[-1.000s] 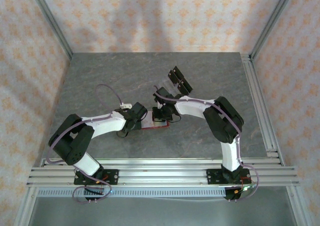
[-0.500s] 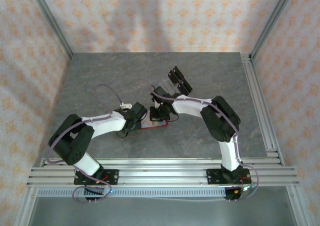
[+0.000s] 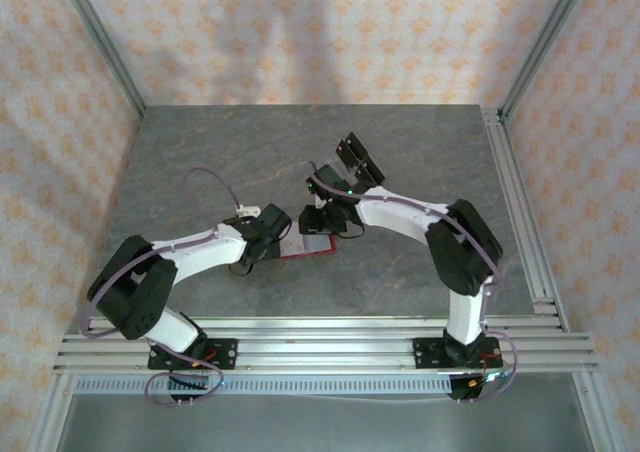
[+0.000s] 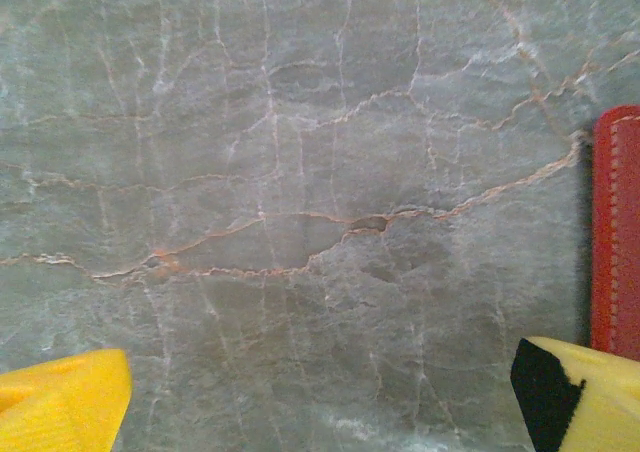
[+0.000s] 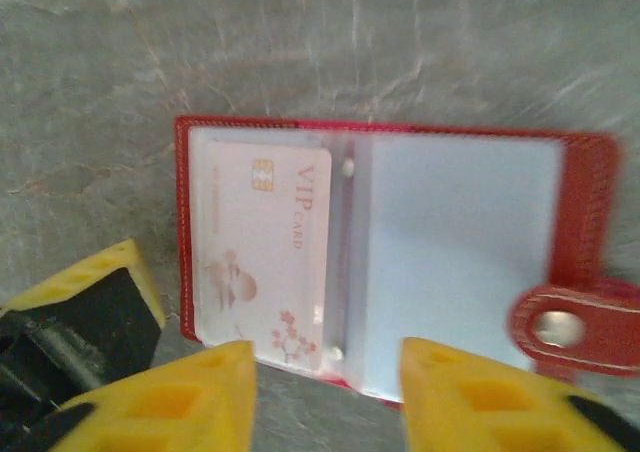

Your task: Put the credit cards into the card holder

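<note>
Card (image 5: 262,252) seated in card holder (image 5: 460,262) — right gripper (image 5: 328,397) released, left gripper (image 4: 320,412) released. Lift straight; keep card holder flat.

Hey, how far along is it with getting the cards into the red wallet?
Done: one VIP card sits in the left half of the open wallet. In hand: nothing; both sets of jaws stand open and empty. Left: the right sleeve looks empty, and the wallet isn't closed.

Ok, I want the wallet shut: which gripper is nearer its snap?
Right. The right gripper hovers at the wallet's far edge, beside the snap; the left gripper is off the opposite end.
</note>
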`<state>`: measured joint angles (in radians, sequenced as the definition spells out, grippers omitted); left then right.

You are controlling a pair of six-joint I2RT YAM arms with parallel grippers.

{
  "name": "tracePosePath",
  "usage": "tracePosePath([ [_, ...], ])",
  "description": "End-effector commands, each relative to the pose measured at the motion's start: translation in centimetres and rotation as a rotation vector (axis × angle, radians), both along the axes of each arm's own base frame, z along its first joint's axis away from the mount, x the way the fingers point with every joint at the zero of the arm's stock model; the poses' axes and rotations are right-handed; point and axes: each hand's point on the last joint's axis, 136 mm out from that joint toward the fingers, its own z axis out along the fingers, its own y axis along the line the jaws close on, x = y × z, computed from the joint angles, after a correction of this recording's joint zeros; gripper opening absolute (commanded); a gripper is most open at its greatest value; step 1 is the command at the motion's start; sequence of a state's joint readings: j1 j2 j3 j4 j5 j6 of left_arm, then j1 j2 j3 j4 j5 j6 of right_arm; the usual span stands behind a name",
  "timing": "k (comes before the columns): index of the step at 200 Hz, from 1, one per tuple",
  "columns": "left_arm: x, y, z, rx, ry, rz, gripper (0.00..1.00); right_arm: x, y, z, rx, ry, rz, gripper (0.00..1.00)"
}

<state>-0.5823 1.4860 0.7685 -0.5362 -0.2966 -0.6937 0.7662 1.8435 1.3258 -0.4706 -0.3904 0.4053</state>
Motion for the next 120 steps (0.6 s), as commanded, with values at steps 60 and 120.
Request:
tracePosePath([
  [60,1.5,-0.5,1.4,-0.228,-0.05,0.088,0.99,2.0,-5.0,-2.7,-0.368,-0.094,0.029,0.51],
  [120,1.7,-1.0,0.7,-0.293,-0.035,0.1,1.0,2.7,-4.9,-4.5,-0.44,-0.106,0.053,0.49],
])
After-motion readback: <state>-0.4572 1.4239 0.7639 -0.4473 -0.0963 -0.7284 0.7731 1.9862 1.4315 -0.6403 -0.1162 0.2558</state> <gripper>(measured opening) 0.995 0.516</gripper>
